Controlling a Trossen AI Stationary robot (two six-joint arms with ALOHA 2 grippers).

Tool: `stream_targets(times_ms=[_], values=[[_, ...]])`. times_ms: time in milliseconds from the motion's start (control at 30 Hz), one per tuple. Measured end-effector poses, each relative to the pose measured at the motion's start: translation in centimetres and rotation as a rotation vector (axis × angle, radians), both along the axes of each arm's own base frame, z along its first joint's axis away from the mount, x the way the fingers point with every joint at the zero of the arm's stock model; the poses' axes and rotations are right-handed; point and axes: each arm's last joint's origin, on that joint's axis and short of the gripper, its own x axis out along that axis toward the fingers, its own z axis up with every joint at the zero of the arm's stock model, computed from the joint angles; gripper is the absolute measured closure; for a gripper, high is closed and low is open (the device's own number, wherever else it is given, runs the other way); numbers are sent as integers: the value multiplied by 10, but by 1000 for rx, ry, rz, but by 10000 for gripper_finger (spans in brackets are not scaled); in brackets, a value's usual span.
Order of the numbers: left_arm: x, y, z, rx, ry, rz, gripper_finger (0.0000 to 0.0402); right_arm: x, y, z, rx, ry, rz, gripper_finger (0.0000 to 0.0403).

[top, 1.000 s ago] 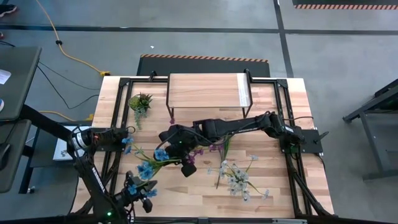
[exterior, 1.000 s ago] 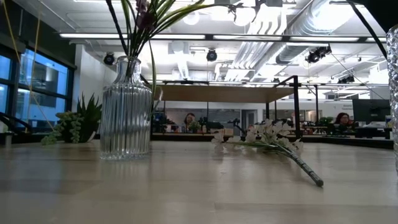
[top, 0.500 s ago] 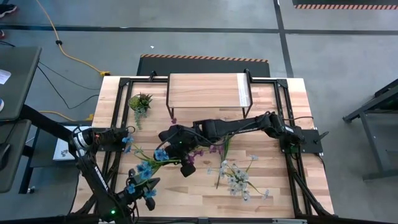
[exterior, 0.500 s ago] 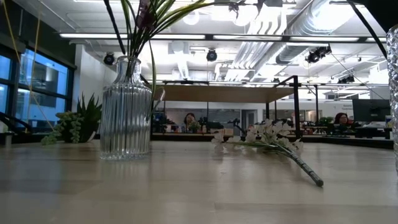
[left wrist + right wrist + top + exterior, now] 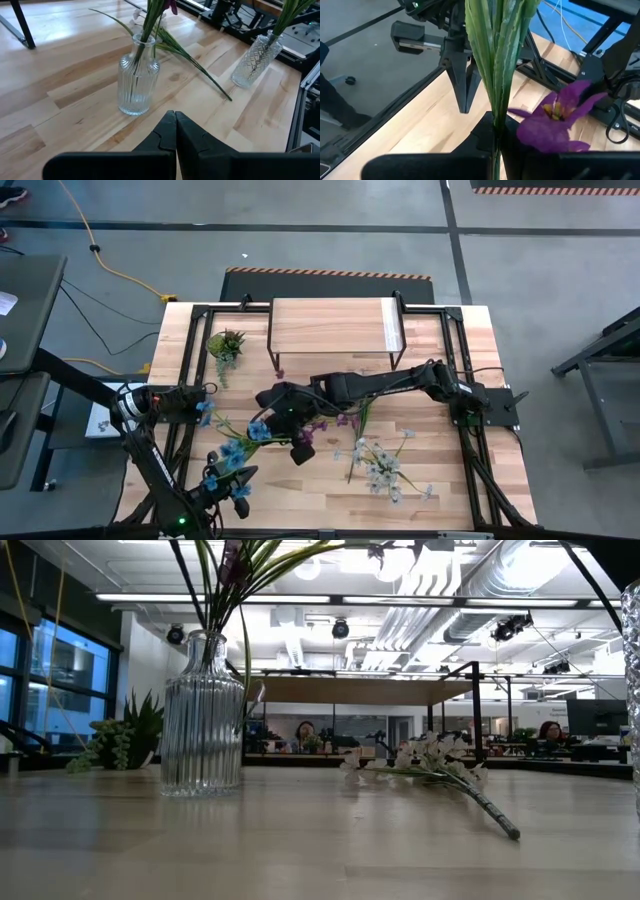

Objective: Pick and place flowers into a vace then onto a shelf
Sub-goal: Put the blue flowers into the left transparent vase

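Overhead, the right hand (image 5: pixel 283 412) pinches the purple flowers (image 5: pixel 559 116) by their stems above a ribbed vase (image 5: pixel 135 80); the left hand (image 5: pixel 175 120), pressed together, hovers nearby with blue flowers between.

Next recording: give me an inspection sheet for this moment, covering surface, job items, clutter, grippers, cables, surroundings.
Surface: wood-plank table, black frame.
Job's things: purple flowers standing in the ribbed vase; white spray lying flat; blue flowers near the left arm; shelf bare on top.
Clutter: potted plant; second vase holding stems.
Grippers: right gripper shut on the purple flowers' stems; left gripper shut, holding nothing.
Cables: yellow cord on the floor.
Surroundings: people seated far behind, low view.
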Motion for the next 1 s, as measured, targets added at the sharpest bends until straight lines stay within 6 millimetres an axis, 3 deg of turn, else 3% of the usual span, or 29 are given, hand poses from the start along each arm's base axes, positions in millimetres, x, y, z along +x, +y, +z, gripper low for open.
stream_targets(times_ms=[633,1000], values=[[-1,-1,-2,-37,56,18,364,0,0,0,-8,0,-16,392],[6,5,1,57,-15,0,364,1,1,0,-6,-7,-13,392]])
